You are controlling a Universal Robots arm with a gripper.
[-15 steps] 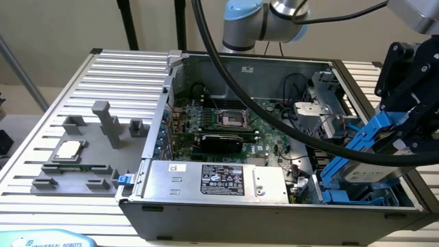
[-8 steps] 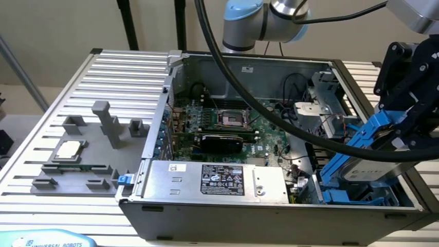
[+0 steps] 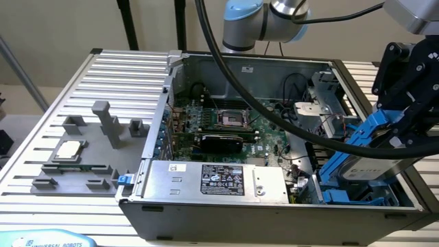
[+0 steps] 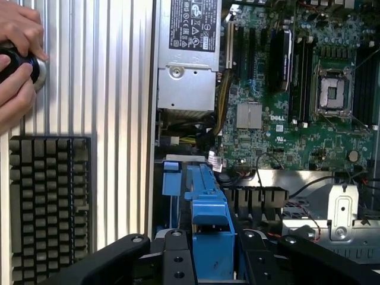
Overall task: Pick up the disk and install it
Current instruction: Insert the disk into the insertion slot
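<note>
Disk (image 3: 372,169) (image 4: 209,205): silver-grey drive in a blue carrier, held tilted with one end low, over the blue bay (image 3: 341,196) at the front corner of the case (image 3: 274,218), on the exterior view's right. Claw (image 3: 403,133) (image 4: 215,261): clenched on the disk, its black fingers (image 4: 177,256) flanking the carrier. Case: open, holding a green motherboard (image 3: 230,131) (image 4: 279,113) and a grey power supply (image 3: 219,179) (image 4: 187,65) along the front wall. Surface (image 3: 96,69): ribbed metal, bearing grey fixtures (image 3: 110,123) and a square chip (image 3: 70,150) beside the case. Wrist view: a keyboard (image 4: 50,208), and a person's hand (image 4: 21,27) on a round knob (image 4: 31,69).
</note>
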